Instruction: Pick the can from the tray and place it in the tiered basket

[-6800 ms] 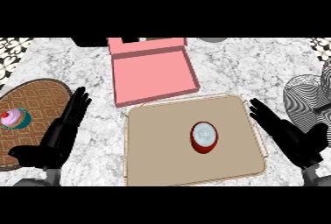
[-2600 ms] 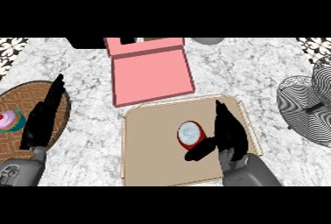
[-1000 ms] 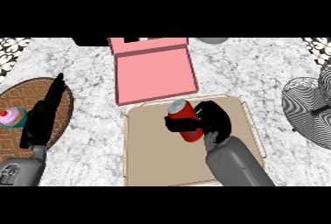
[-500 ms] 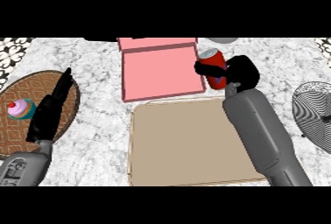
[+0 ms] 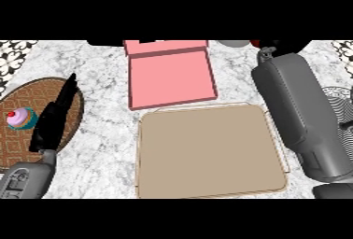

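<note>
The beige tray (image 5: 207,149) lies in the middle of the counter with nothing on it. Behind it stands an open pink box. My right forearm (image 5: 296,102) stretches up the right side, and my right hand (image 5: 279,45) is at the picture's top edge, right of the box and mostly cut off. A red sliver of the can (image 5: 255,42) shows beside that hand, which is curled round it. My left hand (image 5: 53,119) rests open and edge-on at the left.
A brown oval plate (image 5: 27,93) at the left carries a pink cupcake (image 5: 22,117), partly under my left hand. The tiered basket, of black wire mesh (image 5: 341,93), sits at the right edge behind my forearm. A grey object (image 5: 234,43) stands behind the pink box.
My right hand lifted the can off the tray and carried it up and to the right, to the far edge beside the pink box. The tray is now bare. The left hand turned edge-on and moved forward a little.
</note>
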`<state>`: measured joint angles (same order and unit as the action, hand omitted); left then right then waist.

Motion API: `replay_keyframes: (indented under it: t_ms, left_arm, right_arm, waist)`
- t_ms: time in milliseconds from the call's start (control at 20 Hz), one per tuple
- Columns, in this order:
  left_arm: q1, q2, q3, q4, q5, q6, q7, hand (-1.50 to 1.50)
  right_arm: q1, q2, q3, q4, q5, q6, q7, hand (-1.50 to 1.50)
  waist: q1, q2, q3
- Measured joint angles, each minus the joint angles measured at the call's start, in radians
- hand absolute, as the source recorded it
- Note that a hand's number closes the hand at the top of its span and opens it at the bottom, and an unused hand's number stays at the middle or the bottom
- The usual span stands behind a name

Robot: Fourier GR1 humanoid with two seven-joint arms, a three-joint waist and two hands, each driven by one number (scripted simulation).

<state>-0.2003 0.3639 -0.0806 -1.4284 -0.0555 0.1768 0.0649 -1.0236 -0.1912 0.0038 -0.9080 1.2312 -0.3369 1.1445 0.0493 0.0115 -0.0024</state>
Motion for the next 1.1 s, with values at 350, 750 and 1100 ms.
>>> replay_keyframes:
  t_ms: [350,750,1100]
  left_arm:
    - [0.005,-0.003,0.01,-0.001,-0.001,0.0,0.011,0.0]
    - [0.055,-0.005,0.024,-0.033,-0.01,0.001,0.001,0.0]
    - [0.068,-0.015,0.029,-0.062,-0.024,0.002,0.019,0.0]
  right_arm:
    - [-0.174,-0.071,-0.054,0.11,0.18,0.045,0.04,1.5]
    - [-0.235,-0.126,-0.156,0.137,0.176,0.103,-0.013,1.5]
    - [-0.173,-0.198,-0.178,0.181,0.205,0.137,-0.065,1.5]
  waist:
    - [-0.017,-0.007,0.0]
    - [-0.034,-0.011,0.002]
    - [-0.041,-0.011,0.002]
